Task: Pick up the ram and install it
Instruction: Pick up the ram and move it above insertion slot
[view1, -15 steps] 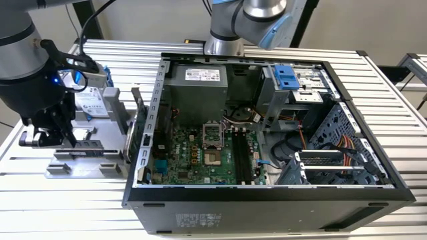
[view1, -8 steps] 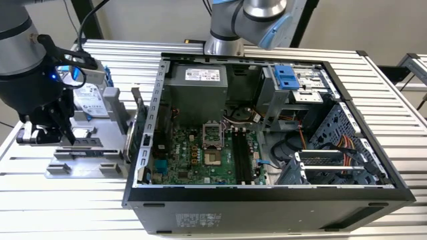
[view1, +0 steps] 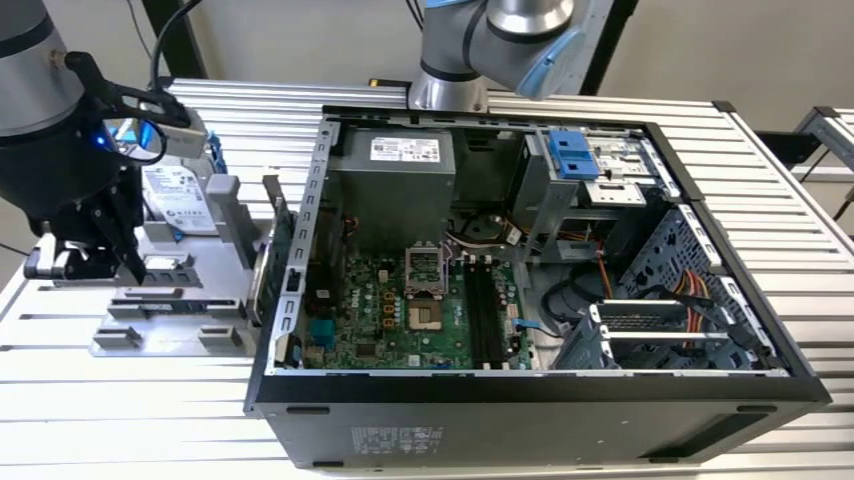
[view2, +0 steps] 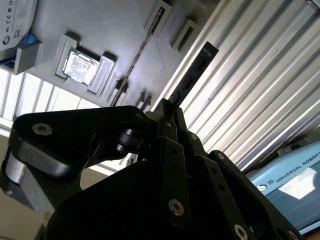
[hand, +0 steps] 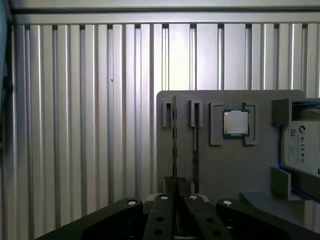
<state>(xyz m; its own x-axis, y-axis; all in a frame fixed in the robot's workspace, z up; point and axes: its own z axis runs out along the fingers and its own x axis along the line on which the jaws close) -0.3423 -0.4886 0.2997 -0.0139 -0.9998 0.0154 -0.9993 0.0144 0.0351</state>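
Though the gripper (view2: 167, 111) blocks much of my second wrist view, its fingers look pinched on the ram (view2: 194, 72). Their bulk hides its near end.

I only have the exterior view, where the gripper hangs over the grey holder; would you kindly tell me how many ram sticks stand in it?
Observer: One. In the first wrist view the ram is held up in the gripper and only a second stick stands on edge in a slot of the grey holder.
Operator: Thank you. Which of them is the arm lined up with?
Observer: The gripper sits at the near end of the ram, which is the stick farther from the processor chip.
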